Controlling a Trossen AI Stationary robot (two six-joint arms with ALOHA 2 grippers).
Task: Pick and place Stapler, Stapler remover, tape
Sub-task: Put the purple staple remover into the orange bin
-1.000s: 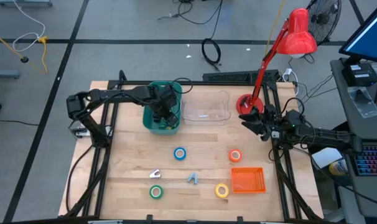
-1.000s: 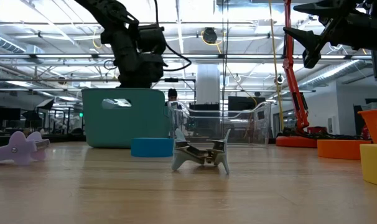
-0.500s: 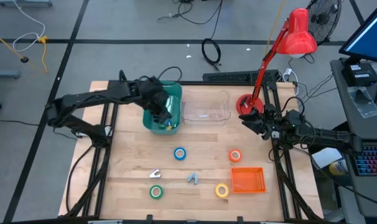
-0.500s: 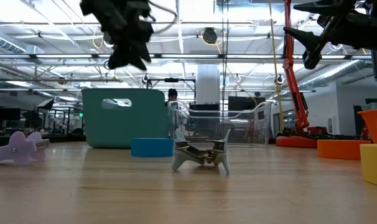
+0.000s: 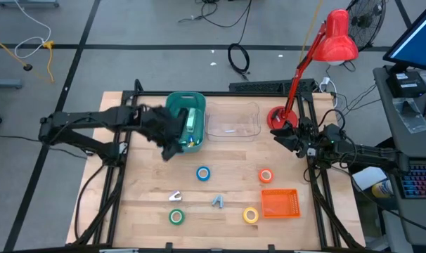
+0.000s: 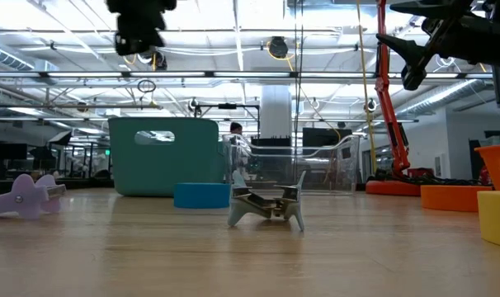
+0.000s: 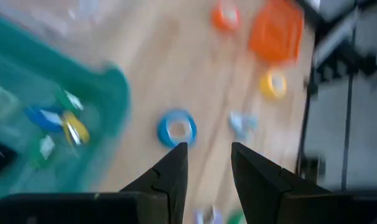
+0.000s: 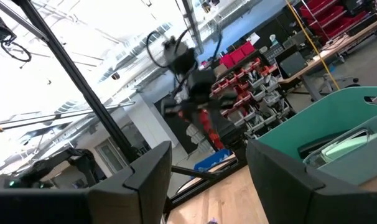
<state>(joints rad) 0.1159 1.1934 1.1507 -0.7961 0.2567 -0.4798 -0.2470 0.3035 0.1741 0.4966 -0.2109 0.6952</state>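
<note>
Tape rolls: 4 on the table, green (image 5: 176,217) at front left, blue (image 5: 203,173) mid, yellow (image 5: 251,215) beside the orange basket (image 5: 279,204), orange-red (image 5: 266,176) behind it. Left gripper (image 5: 169,149) hangs at the teal bin's (image 5: 179,103) front-left corner, jaws parted slightly, nothing between them. White remover (image 5: 175,197) and grey remover (image 5: 218,202) lie between the rolls. Clear bin (image 5: 233,122) is right of the teal one. Right gripper (image 5: 283,138) waits near the lamp base (image 5: 277,117), jaws apart, empty.

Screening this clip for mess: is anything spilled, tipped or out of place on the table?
Nothing stands out. The teal bin stands upright with items inside; the four tape rolls and two staple removers lie apart on the table; the orange basket sits square.
</note>
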